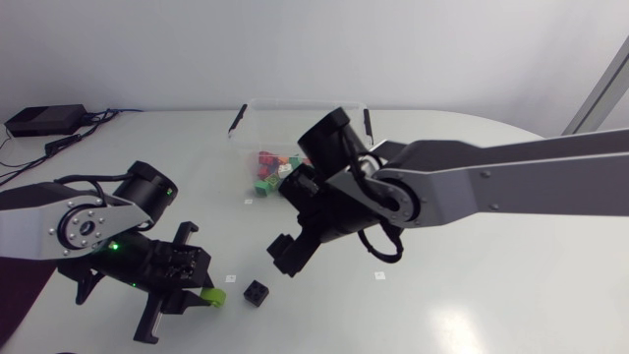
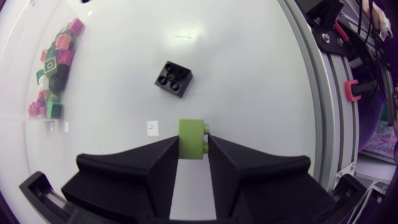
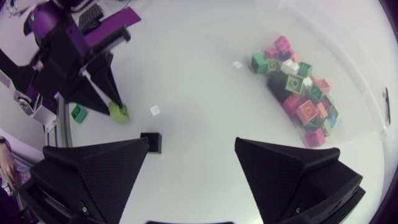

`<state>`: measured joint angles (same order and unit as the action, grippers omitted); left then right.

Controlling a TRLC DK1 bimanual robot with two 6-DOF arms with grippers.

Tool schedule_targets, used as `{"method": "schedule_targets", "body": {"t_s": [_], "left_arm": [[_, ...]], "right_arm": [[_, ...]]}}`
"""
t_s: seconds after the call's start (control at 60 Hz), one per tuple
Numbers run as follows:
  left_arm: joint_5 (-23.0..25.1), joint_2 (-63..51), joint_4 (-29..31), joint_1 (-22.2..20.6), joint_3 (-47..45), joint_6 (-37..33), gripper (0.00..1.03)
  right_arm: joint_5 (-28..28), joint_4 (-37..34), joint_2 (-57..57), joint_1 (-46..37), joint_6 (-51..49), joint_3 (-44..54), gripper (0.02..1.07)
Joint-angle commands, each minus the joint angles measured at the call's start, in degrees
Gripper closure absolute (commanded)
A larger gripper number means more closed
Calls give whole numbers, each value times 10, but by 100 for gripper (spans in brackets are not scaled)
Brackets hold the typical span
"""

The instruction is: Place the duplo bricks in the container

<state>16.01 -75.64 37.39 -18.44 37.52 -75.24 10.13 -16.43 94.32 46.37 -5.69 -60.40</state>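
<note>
1. White table [image 1: 491, 285], glossy; black box [image 1: 44, 120] with cables at far left.
2. Clear container [image 1: 295, 102] at far centre holds a pile of mixed bricks [image 1: 267, 169].
3. Left gripper [image 2: 193, 148] pinches lime brick [image 2: 191, 134], near left.
4. Black brick [image 2: 173, 79] lies loose just beyond it; right gripper [image 3: 191, 144] hangs above, spread and empty.
5. Judgement: nearly done, three bricks left.

You see your L gripper [image 2: 193, 148] pinch a green brick [image 2: 191, 134] from both sides. A black brick [image 2: 173, 79] sits ahead, not touching.

A black brick [image 1: 257, 292] lies studs-up, a green brick [image 1: 213, 296] clamped in the left gripper [image 2: 193, 144] at its 9 o'clock, the clear container [image 1: 305, 106] of mixed bricks [image 1: 267, 169] at 12.
</note>
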Motion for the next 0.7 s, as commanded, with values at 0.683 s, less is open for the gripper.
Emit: {"method": "schedule_targets", "body": {"t_s": [0.683], "left_arm": [[160,-93,-46,178,172,107,85]], "right_arm": [[-52,-109,161,96,6,-123,7]]}}
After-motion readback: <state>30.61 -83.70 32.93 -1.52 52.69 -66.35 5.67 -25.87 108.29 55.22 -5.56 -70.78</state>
